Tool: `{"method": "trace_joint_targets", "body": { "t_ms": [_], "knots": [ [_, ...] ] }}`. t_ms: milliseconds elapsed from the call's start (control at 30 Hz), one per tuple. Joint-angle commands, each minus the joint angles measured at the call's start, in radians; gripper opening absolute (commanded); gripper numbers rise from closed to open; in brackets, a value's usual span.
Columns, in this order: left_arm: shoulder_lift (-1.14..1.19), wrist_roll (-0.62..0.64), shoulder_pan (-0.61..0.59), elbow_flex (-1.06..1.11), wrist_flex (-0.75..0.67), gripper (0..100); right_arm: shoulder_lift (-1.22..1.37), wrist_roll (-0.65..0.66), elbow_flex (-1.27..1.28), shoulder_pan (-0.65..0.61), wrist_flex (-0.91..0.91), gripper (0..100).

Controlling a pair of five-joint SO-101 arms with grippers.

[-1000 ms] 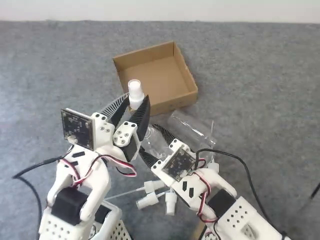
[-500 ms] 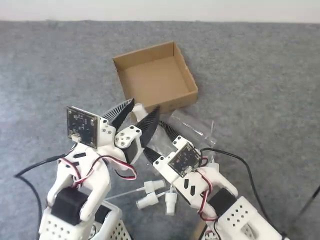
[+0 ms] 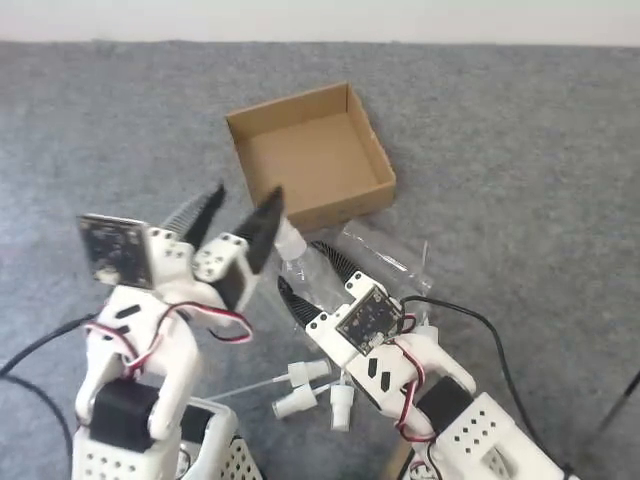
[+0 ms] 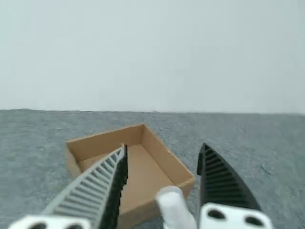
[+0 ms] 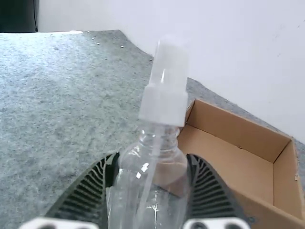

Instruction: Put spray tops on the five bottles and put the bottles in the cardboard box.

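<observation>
Right fingers [image 5: 90, 191] clamp the bottle [image 5: 152, 191] mid-body, probably light, slick, crushable; left fingers [image 4: 100, 186] spread apart near its spray top [image 5: 164, 90].

Clear, glossy plastic forms the bottle [image 5: 147, 191], which is capped by a smooth white plastic spray top [image 5: 164, 90]. The ribbed fingers of the right claw [image 5: 150, 179] are matt black plastic. The box [image 3: 310, 150] is plain matt brown cardboard. The desk [image 3: 500, 130] wears rough grey carpet, and the bottles lying on it are smooth, shiny clear plastic.
</observation>
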Motion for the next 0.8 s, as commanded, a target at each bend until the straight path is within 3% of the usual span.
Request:
{"method": "trace_joint_targets", "body": {
  "t_ms": [0,200,400,633,767],
  "knots": [
    [-0.015,0.049,-0.089,-0.051,-0.003,22,-0.012,-0.003,-0.014,0.013,-0.031,0.7],
    [-0.014,0.089,-0.187,-0.048,-0.003,20,-0.012,-0.002,-0.035,0.013,-0.022,0.7],
    [-0.014,0.092,-0.201,-0.007,-0.006,17,-0.012,-0.002,-0.046,0.022,-0.022,0.7],
    [-0.014,0.094,-0.196,0.202,-0.206,17,-0.013,-0.002,-0.064,0.022,-0.021,0.7],
    [-0.014,0.091,-0.186,0.249,-0.249,17,-0.013,-0.002,-0.066,0.022,-0.021,0.7]
  ]
}}
